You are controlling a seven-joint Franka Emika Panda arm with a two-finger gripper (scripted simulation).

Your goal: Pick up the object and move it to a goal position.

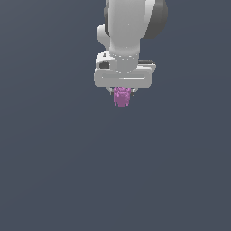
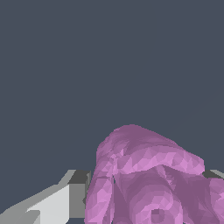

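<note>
Object: the object (image 1: 121, 96) is a small purple-pink lump with rounded folds, sitting between the fingers under the white gripper (image 1: 122, 94) and much narrower than it.
Fingers: pinched on the lump from both sides; in the exterior view only small grey tips show at its upper corners, touching it, and in the wrist view one grey and white finger (image 2: 72, 192) lies flat against its side.
Close look: the wrist view is filled along its lower part by the lump (image 2: 144, 179), its surface made of swirled ridges, with a round dimple low down.
Gripper: the wide white body of the gripper points straight down, with the lump sticking out below it.
Arm: the white arm (image 1: 128, 27) rises from the gripper to the picture's upper edge.
Surroundings: plain dark grey-blue all round in both views; no floor line, shadow or goal marker can be made out, so I cannot tell whether the lump is off the ground.
Step in hand: by my judgement the grasp is made and the carry to the goal is under way or about to start.
Next move: it calls for steady squeeze and smooth travel, since a lumpy shape can twist in the fingers; where to go cannot be read here.
</note>
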